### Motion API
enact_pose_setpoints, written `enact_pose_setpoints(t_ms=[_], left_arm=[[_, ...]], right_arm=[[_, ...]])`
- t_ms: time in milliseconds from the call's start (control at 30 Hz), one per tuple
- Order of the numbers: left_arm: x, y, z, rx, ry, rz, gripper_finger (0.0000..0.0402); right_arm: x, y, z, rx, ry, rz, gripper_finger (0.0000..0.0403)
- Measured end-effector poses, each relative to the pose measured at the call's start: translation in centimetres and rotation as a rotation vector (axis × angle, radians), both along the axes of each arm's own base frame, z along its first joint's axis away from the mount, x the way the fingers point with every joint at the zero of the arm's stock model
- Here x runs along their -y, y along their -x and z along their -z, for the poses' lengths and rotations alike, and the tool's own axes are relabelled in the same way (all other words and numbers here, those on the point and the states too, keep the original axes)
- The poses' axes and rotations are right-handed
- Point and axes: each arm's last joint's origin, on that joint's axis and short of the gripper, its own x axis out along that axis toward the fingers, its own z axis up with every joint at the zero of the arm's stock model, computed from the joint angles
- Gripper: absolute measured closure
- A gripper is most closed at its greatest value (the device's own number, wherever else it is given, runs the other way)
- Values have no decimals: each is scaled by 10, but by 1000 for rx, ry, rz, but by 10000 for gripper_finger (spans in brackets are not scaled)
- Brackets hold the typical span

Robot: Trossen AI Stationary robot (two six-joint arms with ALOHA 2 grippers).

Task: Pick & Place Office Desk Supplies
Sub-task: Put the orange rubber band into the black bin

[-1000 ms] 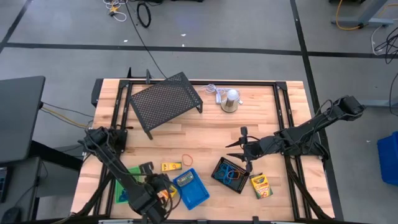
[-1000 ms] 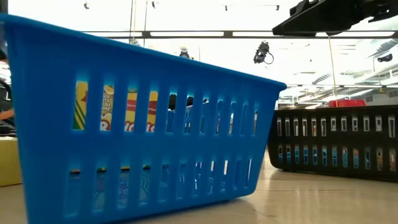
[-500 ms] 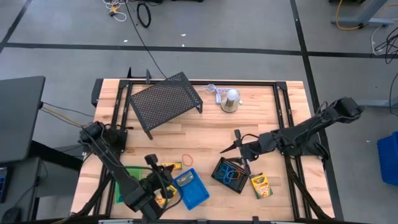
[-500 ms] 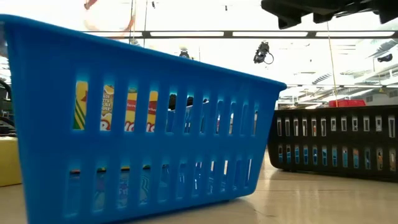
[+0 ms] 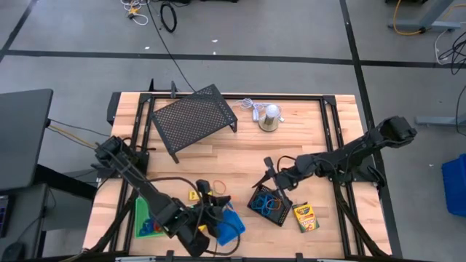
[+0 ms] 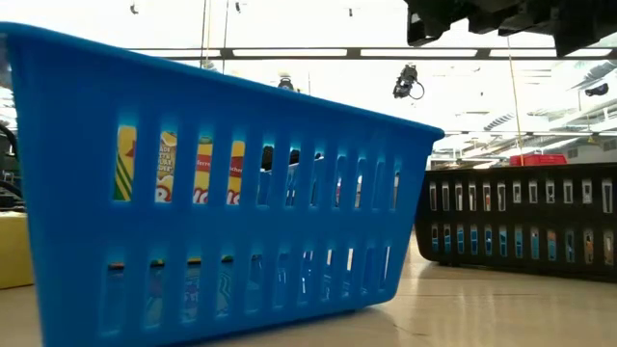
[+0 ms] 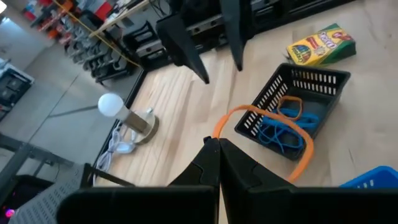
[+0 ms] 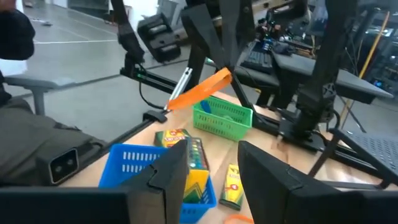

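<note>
The left gripper [image 7: 217, 149], clamped on an orange elastic loop [image 7: 267, 121], hovers by the blue tray [image 5: 229, 224]. Beyond that tray sits the black-mesh tray [image 5: 268, 204], the half-open, empty right gripper [image 5: 271, 177] above it. Farthest off: large mesh rack [image 5: 193, 116].

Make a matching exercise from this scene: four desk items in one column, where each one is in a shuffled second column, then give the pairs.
Items
1. orange elastic loop
2. blue elastic loops
3. crayon box nearest the right arm
4. silver dome thing

Places
A. lying inside the black mesh tray
B. at the table's far edge, beside the large mesh rack
C. hanging from the shut left gripper
D. flat on the wood, next to the black mesh tray

Pairs: 1-C, 2-A, 3-D, 4-B
</note>
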Motion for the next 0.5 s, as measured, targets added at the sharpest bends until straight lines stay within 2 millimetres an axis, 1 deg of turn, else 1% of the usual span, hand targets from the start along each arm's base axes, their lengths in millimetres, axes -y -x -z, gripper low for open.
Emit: enact_pose_setpoints(t_ms=[133, 200, 333, 500], left_arm=[[-10, -10, 0, -21, 4, -5, 401], [-16, -15, -1, -29, 2, -9, 401], [-28, -28, -3, -43, -7, 4, 401], [-40, -45, -7, -52, 8, 63, 401]], right_arm=[[-4, 1, 0, -8, -24, -12, 250], [-4, 1, 1, -30, -43, -10, 243], [-3, 1, 2, -50, -68, -7, 213], [1, 0, 2, -50, -75, 67, 183]])
